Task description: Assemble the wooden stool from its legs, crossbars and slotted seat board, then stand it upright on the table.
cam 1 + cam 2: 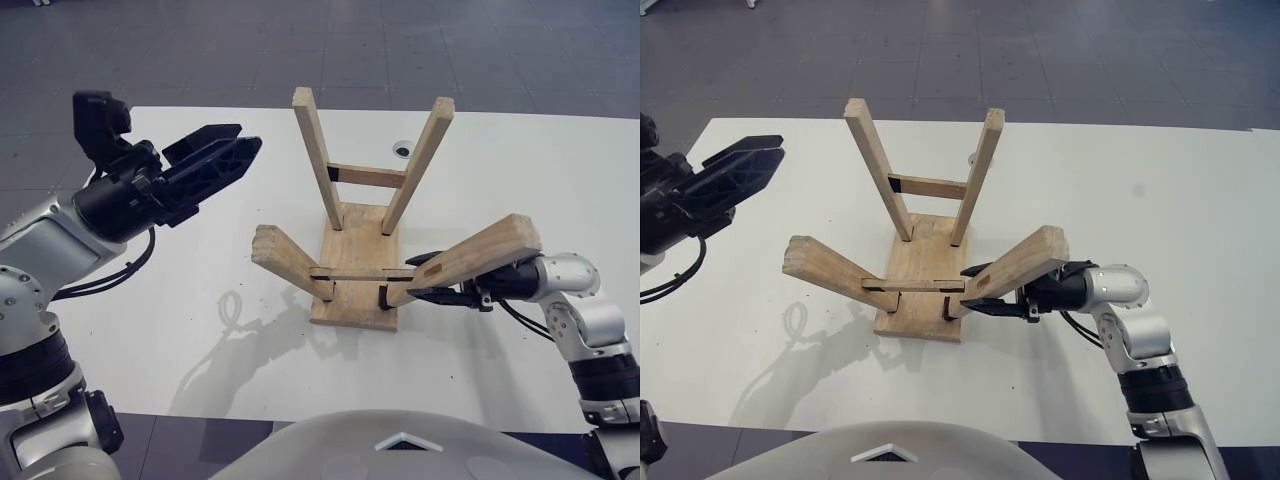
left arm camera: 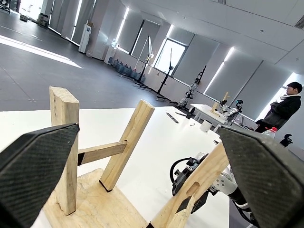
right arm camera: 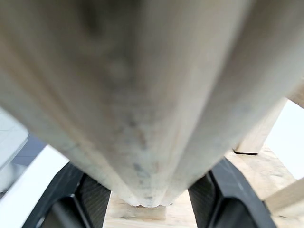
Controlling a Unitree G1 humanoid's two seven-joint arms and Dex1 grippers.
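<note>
The slotted seat board [image 1: 360, 245] lies flat on the white table [image 1: 520, 170]. Two far legs [image 1: 318, 158] [image 1: 418, 165] stand up from it, joined by a crossbar [image 1: 368, 176]. Two near legs splay outward: the left one [image 1: 290, 262] and the right one [image 1: 470, 258], with a second crossbar [image 1: 360, 272] between them not yet fitted into the right one's slot. My right gripper [image 1: 440, 290] is shut on the near right leg [image 3: 142, 95], about halfway up, with black fingers [image 3: 80, 190] on either side. Raised over the table's left part, clear of the stool, my left gripper [image 1: 245, 140] stands open, its pads [image 2: 33, 166] wide apart.
A small round hole [image 1: 402, 149] sits in the table behind the stool. Bare table surface lies to the left, right and front of the board. The table's far edge [image 1: 500, 112] borders dark floor.
</note>
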